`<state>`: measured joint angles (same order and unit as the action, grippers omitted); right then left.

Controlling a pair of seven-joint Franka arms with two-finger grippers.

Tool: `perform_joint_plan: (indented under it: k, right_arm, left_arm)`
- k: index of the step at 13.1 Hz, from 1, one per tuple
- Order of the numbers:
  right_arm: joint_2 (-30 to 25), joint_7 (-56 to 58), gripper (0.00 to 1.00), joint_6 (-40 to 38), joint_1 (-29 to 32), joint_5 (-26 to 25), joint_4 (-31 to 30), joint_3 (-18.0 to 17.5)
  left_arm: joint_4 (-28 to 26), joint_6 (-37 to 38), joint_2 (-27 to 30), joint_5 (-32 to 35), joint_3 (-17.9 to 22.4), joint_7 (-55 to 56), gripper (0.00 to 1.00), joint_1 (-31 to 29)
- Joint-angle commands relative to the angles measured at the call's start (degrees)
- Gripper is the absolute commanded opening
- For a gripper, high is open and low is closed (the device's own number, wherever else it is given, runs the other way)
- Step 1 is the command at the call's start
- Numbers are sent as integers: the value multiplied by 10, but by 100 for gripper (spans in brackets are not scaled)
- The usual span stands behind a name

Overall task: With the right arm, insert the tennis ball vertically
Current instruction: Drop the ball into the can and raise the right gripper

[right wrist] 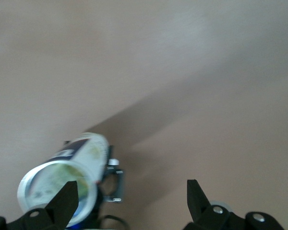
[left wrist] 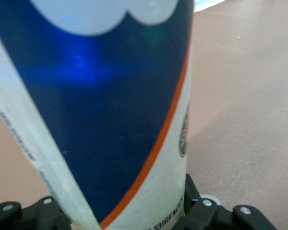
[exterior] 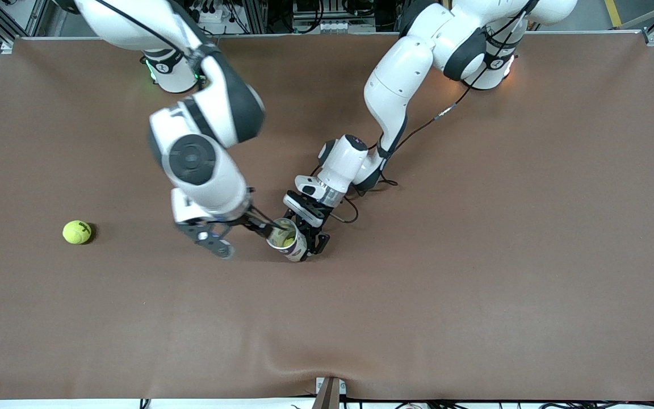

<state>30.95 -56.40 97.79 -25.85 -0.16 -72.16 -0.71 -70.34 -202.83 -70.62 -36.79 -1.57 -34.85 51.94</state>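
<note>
Care matters: left end effector (exterior: 308,239) pinches the can (exterior: 287,240) mid-table, so we lift the spread right end effector (exterior: 240,233) clear.

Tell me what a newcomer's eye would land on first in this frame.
Most striking is the meeting mid-table: the left gripper is shut on an upright tennis ball can, with yellow-green showing inside its open mouth. The right gripper hangs open beside that mouth, holding nothing. A lone tennis ball lies on the brown table toward the right arm's end.
</note>
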Motion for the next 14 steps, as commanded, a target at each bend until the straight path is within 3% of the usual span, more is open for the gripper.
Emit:
perform_joint_plan:
  k: [1,5,10,12,14]
  right_arm:
    - [-40,98,100,-79,56,4,-10,-5]
    - [-81,232,100,-153,149,5,-15,-5]
    - [-114,395,100,-174,268,4,-34,-4]
    - [-111,476,100,-159,315,-10,-56,-3]
    - [-107,531,100,-88,344,-41,-107,-3]
  left_arm:
    - [-8,-7,1,-8,3,-2,100,1]
    - [-8,-7,2,-11,3,-1,100,1]
    - [-53,-7,28,-14,2,5,100,3]
    - [-66,-7,40,-14,2,7,100,3]
    - [-70,-7,45,-14,1,8,100,3]
